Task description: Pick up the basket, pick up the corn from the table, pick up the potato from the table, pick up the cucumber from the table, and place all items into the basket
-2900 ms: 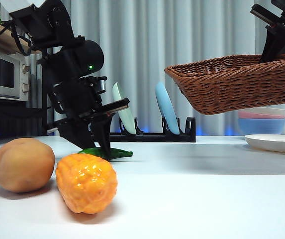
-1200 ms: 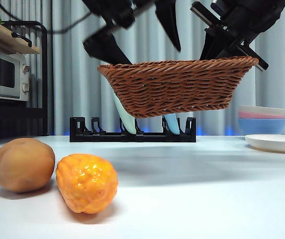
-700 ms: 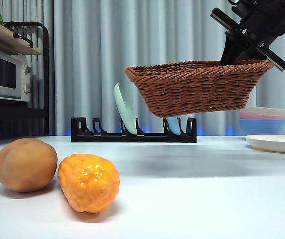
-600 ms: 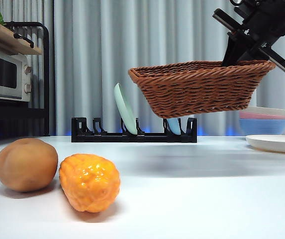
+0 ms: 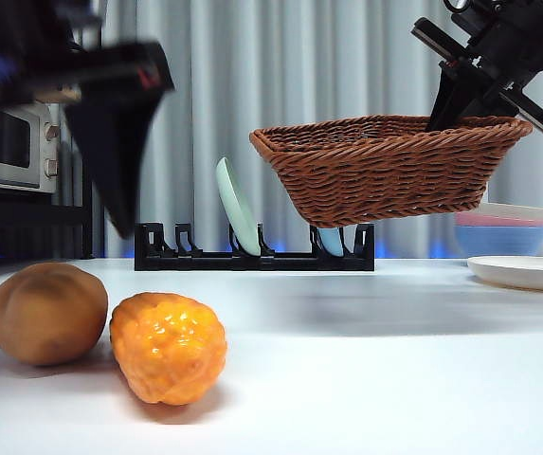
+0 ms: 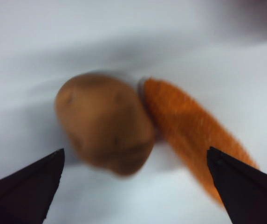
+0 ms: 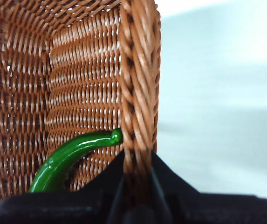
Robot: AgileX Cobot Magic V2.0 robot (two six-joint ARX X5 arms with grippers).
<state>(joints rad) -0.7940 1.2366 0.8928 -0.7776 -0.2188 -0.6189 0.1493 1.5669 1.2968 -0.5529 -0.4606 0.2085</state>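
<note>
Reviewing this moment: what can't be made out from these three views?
- Front view: the cucumber is hidden behind the basket wall; only the right wrist view shows it.
- Front view: the left gripper is a dark motion blur.
- Left wrist view: potato and corn are smeared by motion, so surface detail is lost.

Potato (image 5: 47,314) and corn (image 5: 168,347) sit touching on the bench (image 5: 394,360), potato to the left. Left tool (image 6: 133,186) hangs above them, spread wide. Off right, the basket (image 5: 389,169) is up in the air, cucumber (image 7: 70,159) inside, right tool (image 7: 138,186) clamped on its rim.
</note>
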